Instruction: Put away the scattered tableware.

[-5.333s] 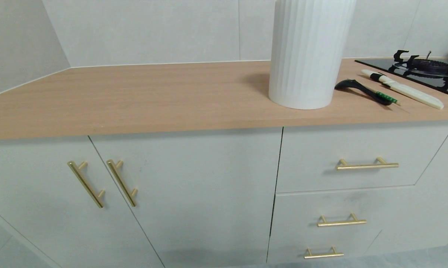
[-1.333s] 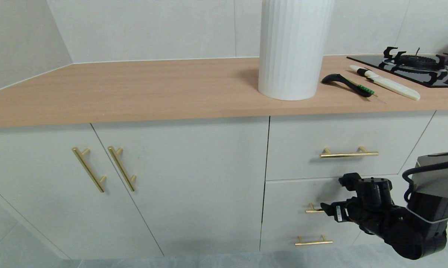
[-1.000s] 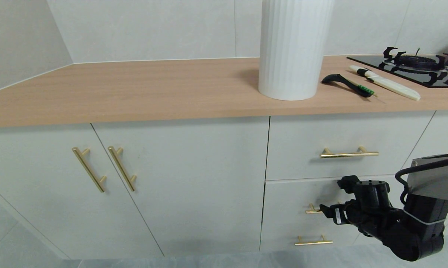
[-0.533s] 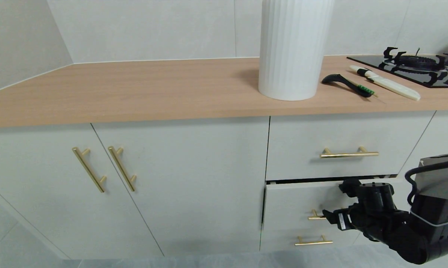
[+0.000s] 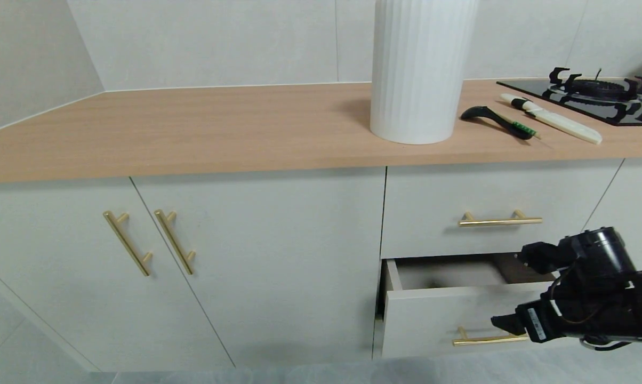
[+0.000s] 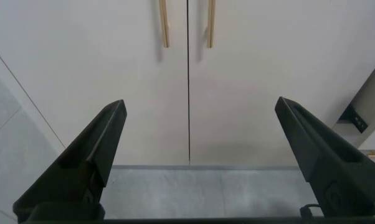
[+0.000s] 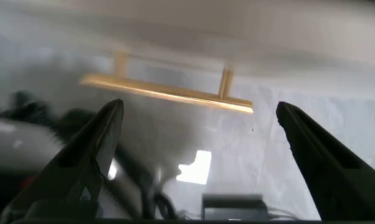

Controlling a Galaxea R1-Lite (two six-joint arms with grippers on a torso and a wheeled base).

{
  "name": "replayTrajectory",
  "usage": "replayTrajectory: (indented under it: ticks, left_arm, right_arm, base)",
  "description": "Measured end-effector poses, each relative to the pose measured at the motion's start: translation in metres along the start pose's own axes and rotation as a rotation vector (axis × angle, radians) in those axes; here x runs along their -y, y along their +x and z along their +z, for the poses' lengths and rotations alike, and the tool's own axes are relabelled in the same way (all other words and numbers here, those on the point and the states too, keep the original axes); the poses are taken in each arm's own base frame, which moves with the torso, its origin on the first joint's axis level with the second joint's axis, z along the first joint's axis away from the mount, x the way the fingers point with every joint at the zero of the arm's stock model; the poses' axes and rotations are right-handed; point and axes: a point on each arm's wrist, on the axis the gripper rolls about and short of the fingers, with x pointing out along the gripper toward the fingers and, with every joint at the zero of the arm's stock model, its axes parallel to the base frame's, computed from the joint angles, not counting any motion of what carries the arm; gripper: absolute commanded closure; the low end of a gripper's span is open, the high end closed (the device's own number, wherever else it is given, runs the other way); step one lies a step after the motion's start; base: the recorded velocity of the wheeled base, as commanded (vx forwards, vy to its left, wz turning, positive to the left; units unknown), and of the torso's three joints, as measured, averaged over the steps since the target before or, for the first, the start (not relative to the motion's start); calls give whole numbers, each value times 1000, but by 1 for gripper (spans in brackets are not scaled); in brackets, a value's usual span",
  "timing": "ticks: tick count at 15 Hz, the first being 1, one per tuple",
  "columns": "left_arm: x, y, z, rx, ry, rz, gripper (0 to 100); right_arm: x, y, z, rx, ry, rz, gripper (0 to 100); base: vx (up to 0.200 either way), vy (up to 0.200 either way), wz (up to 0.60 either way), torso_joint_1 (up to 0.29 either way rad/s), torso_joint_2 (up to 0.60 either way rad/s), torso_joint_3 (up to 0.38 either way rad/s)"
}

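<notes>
A black ladle (image 5: pixel 496 121) and a white knife (image 5: pixel 553 118) lie on the wooden countertop (image 5: pixel 219 128), right of a tall white ribbed container (image 5: pixel 414 69). Below them the middle drawer (image 5: pixel 449 317) stands pulled out, and what shows of its inside is bare. My right gripper (image 5: pixel 518 288) is at the drawer front, fingers spread open, the lower finger (image 5: pixel 507 322) close to the gold handle (image 5: pixel 486 339). In the right wrist view the gripper (image 7: pixel 199 107) is open with a gold handle (image 7: pixel 169 90) ahead. My left gripper (image 6: pixel 200 104) is open, facing the cabinet doors (image 6: pixel 237 93).
A black stove (image 5: pixel 593 93) sits at the counter's far right. The top drawer (image 5: pixel 491 213) is shut. Two cabinet doors with gold handles (image 5: pixel 150 248) are on the left. Grey floor (image 5: pixel 299 373) lies below.
The middle drawer went from shut to pulled well out. My right gripper moved back and to the right along with the drawer front.
</notes>
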Motion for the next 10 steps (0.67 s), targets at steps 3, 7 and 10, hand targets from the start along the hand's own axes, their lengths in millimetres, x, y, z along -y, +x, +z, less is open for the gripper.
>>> replayTrajectory:
  ticks: [3, 7, 10]
  left_arm:
    - [0, 0, 0, 0, 0, -1, 0]
    - [0, 0, 0, 0, 0, 0, 0]
    - [0, 0, 0, 0, 0, 0, 0]
  right_arm:
    - [-4, -41, 21, 179, -6, 6, 0]
    - [-5, -33, 28, 257, 9, -30, 0]
    - [-8, -5, 32, 309, 23, -83, 0]
  base:
    - [0, 0, 0, 0, 0, 0]
    - [0, 0, 0, 0, 0, 0]
    - [0, 0, 0, 0, 0, 0]
